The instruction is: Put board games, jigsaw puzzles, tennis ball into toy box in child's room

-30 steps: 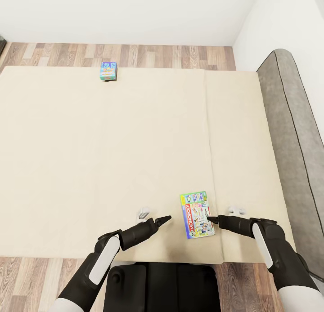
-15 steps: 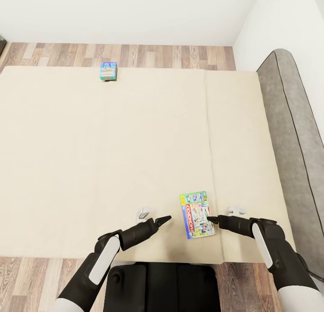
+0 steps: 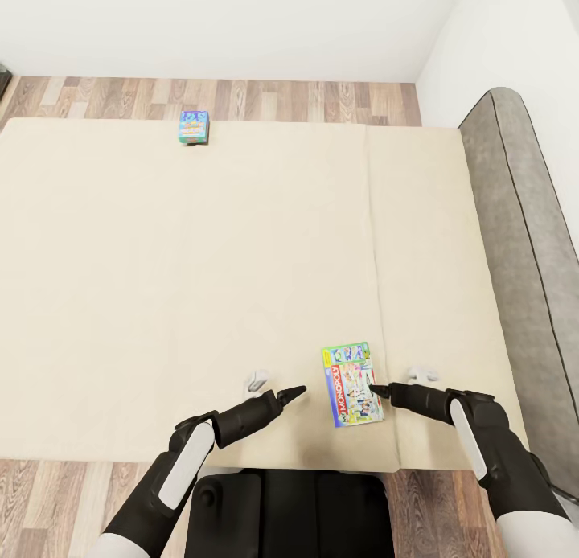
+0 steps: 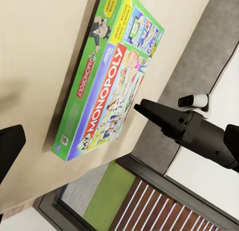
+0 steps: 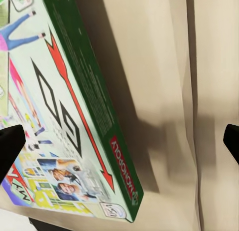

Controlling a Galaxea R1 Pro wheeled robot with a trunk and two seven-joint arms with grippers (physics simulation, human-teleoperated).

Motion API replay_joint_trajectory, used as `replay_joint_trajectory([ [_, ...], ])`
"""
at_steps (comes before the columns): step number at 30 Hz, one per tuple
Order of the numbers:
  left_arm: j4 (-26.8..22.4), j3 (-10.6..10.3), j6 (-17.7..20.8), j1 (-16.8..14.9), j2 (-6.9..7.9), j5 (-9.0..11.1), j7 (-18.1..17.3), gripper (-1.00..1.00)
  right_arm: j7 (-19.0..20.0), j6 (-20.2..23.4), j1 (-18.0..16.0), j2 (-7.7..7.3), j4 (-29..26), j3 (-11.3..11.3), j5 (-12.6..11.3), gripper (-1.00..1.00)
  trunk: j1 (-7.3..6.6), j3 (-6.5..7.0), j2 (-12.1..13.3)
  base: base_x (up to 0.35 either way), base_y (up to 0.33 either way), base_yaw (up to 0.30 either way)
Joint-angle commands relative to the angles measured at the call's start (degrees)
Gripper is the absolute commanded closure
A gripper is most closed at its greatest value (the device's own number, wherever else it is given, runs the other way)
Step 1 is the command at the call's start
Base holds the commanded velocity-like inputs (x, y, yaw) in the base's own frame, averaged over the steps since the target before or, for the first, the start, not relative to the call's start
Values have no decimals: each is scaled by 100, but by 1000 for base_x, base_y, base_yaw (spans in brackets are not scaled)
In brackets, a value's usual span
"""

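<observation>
Seen from the head camera, the left arm is stretched forward and bent at the elbow, its left pincer (image 3: 291,394) held low over the cream bed (image 3: 201,285), to the left of the Monopoly box (image 3: 352,383); the fingers are seen spread in the wrist view. The box lies flat near the bed's front edge, and "MONOPOLY" can be read on its lid and side. The right pincer (image 3: 379,392), on a likewise extended arm, is spread at the box's right edge. A small blue game box (image 3: 194,127) is seen at the far edge.
</observation>
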Motion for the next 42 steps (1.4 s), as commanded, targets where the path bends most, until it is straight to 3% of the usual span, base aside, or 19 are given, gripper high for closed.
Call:
replay_joint_trajectory([
  [1,-1,5,38,-2,-2,30,2,-100,-8,29,-2,0,-4,-6,-44,-100,1,-3,-4,0,0,0],
  [42,7,5,38,-1,-2,30,4,-100,-10,-17,-2,1,-1,-6,-43,-100,1,-3,-4,0,0,0],
])
